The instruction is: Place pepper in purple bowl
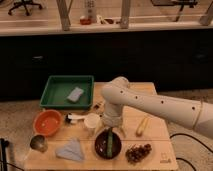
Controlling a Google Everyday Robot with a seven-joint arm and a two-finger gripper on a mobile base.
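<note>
The dark purple bowl (108, 146) sits at the front middle of the wooden table. The light-green pepper (109, 142) lies inside it, slanted nearly upright in the view. My gripper (111, 129) hangs just above the bowl's far rim, at the end of the white arm (150, 102) that reaches in from the right. The pepper's upper end is close under the gripper; I cannot tell if it is still touched.
An orange bowl (47, 122), a white cup (92, 121), a green tray (68, 92) with a grey sponge, a yellowish elongated item (142, 126), dark grapes (138, 152), a grey cloth (70, 149) and a small metal cup (38, 143) stand around.
</note>
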